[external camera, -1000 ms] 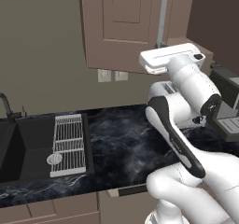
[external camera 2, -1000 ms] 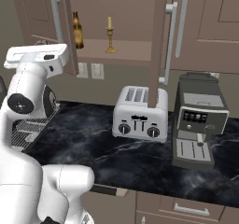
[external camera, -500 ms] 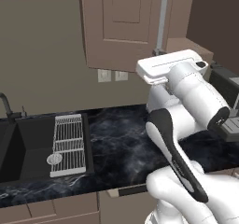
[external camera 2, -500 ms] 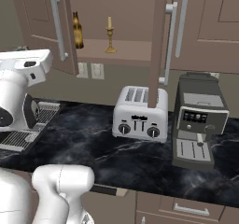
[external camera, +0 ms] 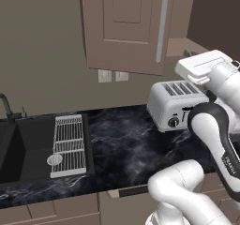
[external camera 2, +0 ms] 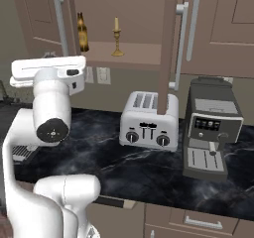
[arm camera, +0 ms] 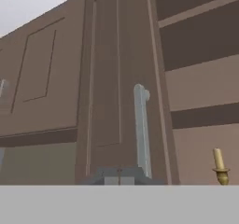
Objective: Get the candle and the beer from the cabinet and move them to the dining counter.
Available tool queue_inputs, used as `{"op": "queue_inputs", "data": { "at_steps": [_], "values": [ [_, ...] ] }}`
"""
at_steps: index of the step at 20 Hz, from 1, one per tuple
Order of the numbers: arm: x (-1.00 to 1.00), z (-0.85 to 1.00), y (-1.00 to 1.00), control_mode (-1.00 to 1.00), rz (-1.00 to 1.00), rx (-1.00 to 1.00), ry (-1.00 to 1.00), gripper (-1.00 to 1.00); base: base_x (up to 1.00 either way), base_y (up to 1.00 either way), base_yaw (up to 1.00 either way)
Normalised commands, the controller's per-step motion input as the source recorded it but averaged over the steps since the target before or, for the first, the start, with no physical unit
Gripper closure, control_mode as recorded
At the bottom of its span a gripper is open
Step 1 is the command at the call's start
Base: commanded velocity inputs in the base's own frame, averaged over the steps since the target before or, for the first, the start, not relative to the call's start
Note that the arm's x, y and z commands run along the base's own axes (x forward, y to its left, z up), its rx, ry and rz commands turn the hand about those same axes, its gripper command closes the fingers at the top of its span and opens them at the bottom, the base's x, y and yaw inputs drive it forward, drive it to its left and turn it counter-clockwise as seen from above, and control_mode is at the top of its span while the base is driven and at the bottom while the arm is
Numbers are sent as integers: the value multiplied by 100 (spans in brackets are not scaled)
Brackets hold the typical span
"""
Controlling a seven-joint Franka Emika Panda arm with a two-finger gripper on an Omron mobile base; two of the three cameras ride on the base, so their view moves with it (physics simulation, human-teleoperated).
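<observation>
The cabinet (external camera 2: 144, 14) hangs open above the worktop. On its shelf stand the brown beer (external camera 2: 82, 32) at the left and the slender golden candle (external camera 2: 117, 37) a little to its right. My gripper (arm camera: 119, 179) is shut with nothing in it. It faces the left cabinet door (arm camera: 107, 101) and its silver handle (arm camera: 141, 129); the candle (arm camera: 219, 167) shows low on the right, beyond the door. My white hand (external camera 2: 47, 71) hovers below and left of the shelf, apart from both items. The dining counter is out of view.
A silver toaster (external camera 2: 149, 120) and a coffee machine (external camera 2: 211, 128) stand on the black marbled worktop (external camera 2: 124, 167) under the cabinet. A sink (external camera: 14, 149) and a wire drying rack (external camera: 69, 144) lie to the left. The open door (external camera 2: 168, 43) juts out over the toaster.
My arm has swung to the right in the left base view, uncovering the toaster. The hand sits a little lower. The gripper stays shut; beer and candle have not moved.
</observation>
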Motion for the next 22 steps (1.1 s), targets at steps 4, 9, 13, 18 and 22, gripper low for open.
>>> {"op": "queue_inputs", "data": {
  "at_steps": [4, 9, 13, 18, 22],
  "values": [
    [1, 0, -66, -100, 16, 4, 2, 100, 0, 0, 0],
    [33, 0, -12, -100, 3, 3, 5, -100, 0, 0, 0],
    [47, 0, 0, -100, 0, 0, 5, -100, 0, 0, 0],
    [28, 3, -7, -100, 3, 0, 1, -100, 0, 0, 0],
    [0, 6, -19, -100, 11, 0, 0, -100, 0, 0, 0]
  ]
}}
